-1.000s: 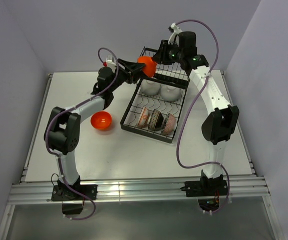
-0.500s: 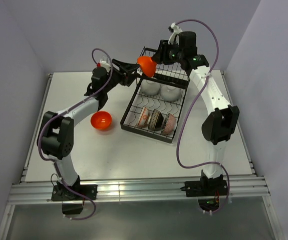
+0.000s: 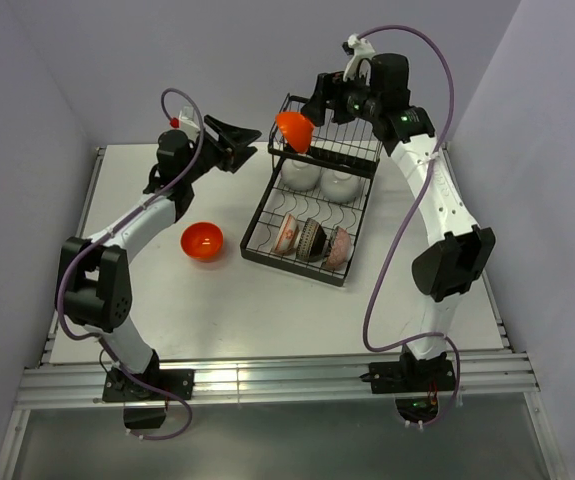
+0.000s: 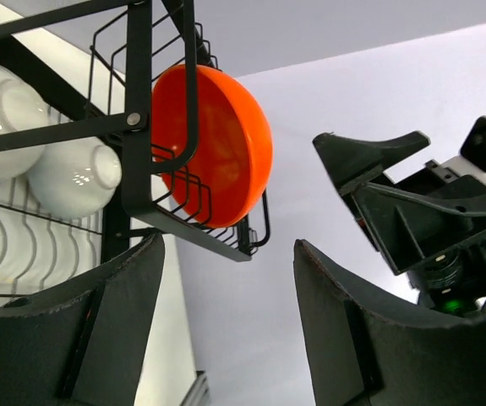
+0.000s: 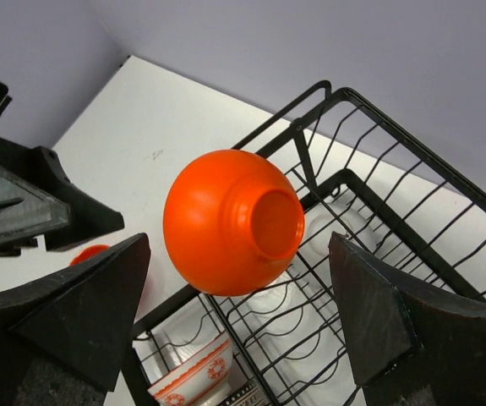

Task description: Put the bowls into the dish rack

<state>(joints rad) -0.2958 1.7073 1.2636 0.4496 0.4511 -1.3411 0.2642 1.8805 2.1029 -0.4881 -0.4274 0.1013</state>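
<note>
Orange bowl (image 4: 226,144) at upper corner of rack (image 4: 139,101)

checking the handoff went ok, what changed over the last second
The left gripper let go of the orange bowl and drew back to the left, away from the dish rack. The right gripper opened wide; the bowl now rests on its side at the raised basket's corner, untouched. The second orange bowl on the table and the racked bowls stayed put.
</note>
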